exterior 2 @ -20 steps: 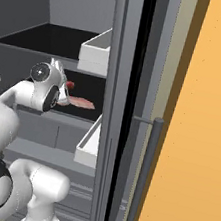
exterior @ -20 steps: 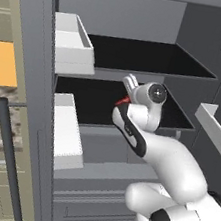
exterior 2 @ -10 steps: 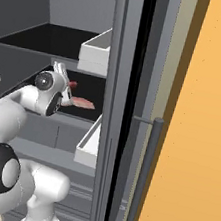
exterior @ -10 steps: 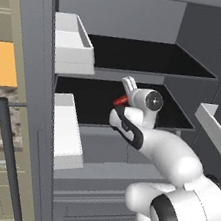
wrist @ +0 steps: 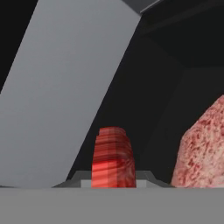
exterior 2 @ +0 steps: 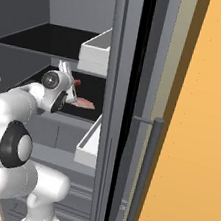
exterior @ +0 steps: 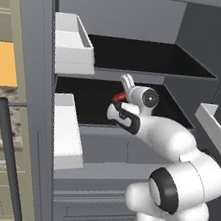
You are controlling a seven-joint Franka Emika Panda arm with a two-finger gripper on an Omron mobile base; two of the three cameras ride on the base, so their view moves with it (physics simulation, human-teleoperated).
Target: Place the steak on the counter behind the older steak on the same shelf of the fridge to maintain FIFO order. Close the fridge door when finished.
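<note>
Your steak (wrist: 112, 159) sits clamped between the fingers (wrist: 144, 177), a bright red chunk standing upright at the bottom of the hand view. From the left base view you see it (exterior: 118, 96) held just over the lower black shelf (exterior: 90, 104) inside the fridge (exterior: 147, 17). The older steak (wrist: 203, 148), pale pink and speckled, lies close beside it on the right of the hand view; from the right base view it (exterior 2: 85, 103) rests on that same shelf. White bins (exterior: 72, 43) line the open door.
</note>
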